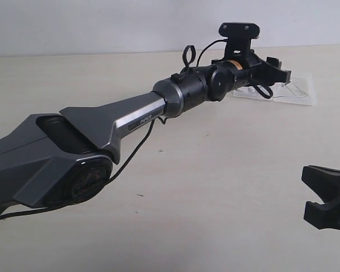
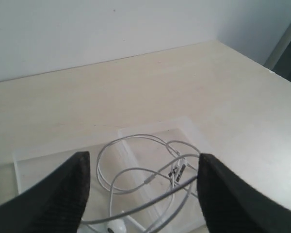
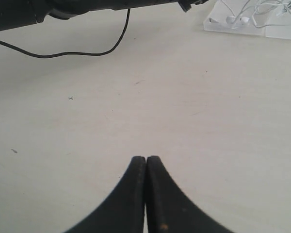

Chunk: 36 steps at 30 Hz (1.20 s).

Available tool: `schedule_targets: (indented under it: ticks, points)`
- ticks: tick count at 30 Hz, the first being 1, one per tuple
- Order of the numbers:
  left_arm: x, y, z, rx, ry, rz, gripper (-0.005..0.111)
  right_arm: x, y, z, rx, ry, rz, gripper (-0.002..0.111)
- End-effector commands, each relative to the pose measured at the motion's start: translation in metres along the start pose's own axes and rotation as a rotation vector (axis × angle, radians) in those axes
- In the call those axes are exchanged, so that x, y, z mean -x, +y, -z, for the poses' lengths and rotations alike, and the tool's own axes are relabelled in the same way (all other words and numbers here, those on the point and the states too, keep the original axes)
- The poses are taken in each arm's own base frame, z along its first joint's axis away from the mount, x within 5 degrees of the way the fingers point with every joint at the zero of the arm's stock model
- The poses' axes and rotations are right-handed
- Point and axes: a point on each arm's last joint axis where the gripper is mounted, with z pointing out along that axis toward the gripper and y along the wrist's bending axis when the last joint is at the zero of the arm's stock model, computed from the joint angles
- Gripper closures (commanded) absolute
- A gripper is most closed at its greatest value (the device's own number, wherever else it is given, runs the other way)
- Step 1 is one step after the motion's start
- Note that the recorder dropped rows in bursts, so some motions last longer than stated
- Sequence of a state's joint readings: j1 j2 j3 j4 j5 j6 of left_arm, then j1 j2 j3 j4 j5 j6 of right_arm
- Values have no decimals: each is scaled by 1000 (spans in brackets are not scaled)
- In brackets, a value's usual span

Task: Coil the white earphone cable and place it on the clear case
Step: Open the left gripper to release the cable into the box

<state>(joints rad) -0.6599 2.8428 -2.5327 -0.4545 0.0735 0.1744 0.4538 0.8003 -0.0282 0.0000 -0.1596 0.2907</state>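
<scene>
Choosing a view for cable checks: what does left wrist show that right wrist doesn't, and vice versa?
Only left wrist: the left pincer, open, its fingers either side of the white earphone cable, seen close as loose loops on the clear case. Only right wrist: the right pincer, shut, a black robot cable trailing across the table, and two earbuds side by side. Both: the cable lying on the case.
</scene>
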Motion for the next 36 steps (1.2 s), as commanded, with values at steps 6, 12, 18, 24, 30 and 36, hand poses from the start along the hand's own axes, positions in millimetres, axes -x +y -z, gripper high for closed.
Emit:
schedule_targets:
  ticks: [6, 12, 18, 24, 30, 36]
  points:
    - [9, -5, 3, -12, 7, -14, 53, 1, 0, 1, 5, -15, 0, 108]
    - [23, -16, 16, -50, 172, -85, 54, 1, 0, 1, 6, -19, -2, 108]
    - [36, -29, 25, -79, 208, -80, 54, 1, 0, 1, 5, -17, 12, 108]
    - [34, -30, 26, -85, 236, -80, 54, 1, 0, 1, 5, -15, 12, 108]
    - [36, -29, 28, -88, 261, -77, 54, 1, 0, 1, 4, -13, 12, 108]
    - [45, -34, 37, -101, 320, -104, 54, 1, 0, 1, 4, -13, 14, 108]
